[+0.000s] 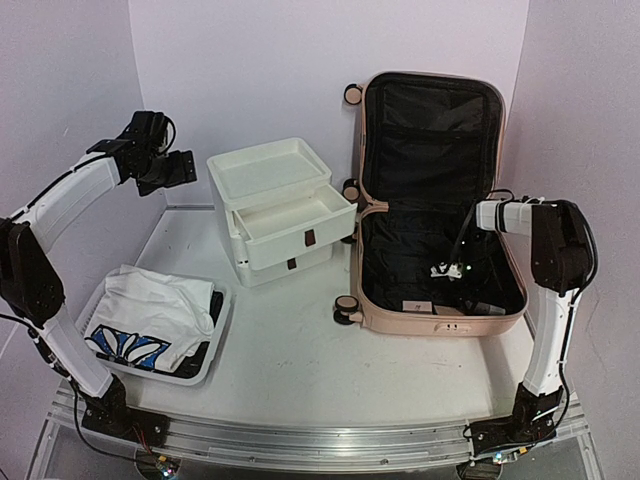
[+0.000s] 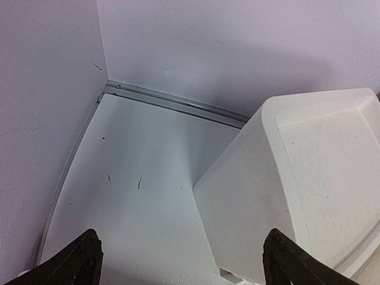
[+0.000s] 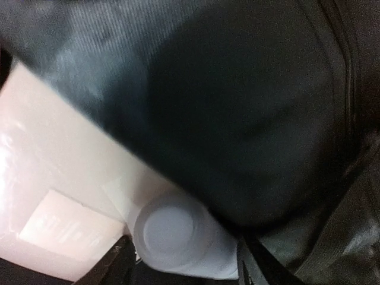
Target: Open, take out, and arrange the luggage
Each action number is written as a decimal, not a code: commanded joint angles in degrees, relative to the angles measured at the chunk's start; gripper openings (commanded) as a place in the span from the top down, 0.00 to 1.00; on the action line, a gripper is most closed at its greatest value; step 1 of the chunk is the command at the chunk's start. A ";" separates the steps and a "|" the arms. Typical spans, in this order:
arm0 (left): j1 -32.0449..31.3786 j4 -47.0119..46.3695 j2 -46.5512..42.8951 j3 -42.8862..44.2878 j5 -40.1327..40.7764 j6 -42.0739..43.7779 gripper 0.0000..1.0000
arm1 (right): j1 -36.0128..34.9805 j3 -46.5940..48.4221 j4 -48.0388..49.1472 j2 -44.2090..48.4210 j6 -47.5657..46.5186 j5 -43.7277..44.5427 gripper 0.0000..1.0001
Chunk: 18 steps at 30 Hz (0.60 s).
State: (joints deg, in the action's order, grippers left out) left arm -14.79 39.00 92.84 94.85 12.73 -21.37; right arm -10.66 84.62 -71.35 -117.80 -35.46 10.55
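The pale pink luggage (image 1: 400, 322) lies open at the right of the table, its lid (image 1: 430, 120) standing against the back wall and its black lining showing. My right gripper (image 1: 447, 270) reaches down into the lower half. In the right wrist view its fingers (image 3: 122, 261) are closing on both sides of a white cylindrical bottle (image 3: 172, 228) lying on the lining, beside a flat pale packet (image 3: 53, 178). My left gripper (image 1: 180, 168) hangs open and high at the back left with nothing between its fingers (image 2: 83, 255).
A white drawer unit (image 1: 280, 210) stands at the table's middle back with one drawer pulled out; its corner (image 2: 309, 178) shows in the left wrist view. A white perforated basket (image 1: 215, 345) at the front left holds a white garment with a blue pattern (image 1: 150, 310).
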 commanded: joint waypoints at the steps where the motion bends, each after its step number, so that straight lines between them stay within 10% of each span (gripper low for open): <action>1: 0.38 -1.57 -3.50 0.08 0.96 -2.34 0.06 | -0.30 -0.30 4.25 -0.73 -4.88 0.08 0.43; 18: 0.38 -3.23 -7.58 -1.82 -6.53 -6.16 0.06 | -3.21 -0.47 5.11 13.38 -5.79 -7.27 0.78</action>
State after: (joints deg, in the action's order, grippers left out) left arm -14.68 38.28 89.01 93.65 8.97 -25.71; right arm -12.51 81.73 -66.59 -111.53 -42.22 6.42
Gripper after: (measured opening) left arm 0.938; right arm 0.339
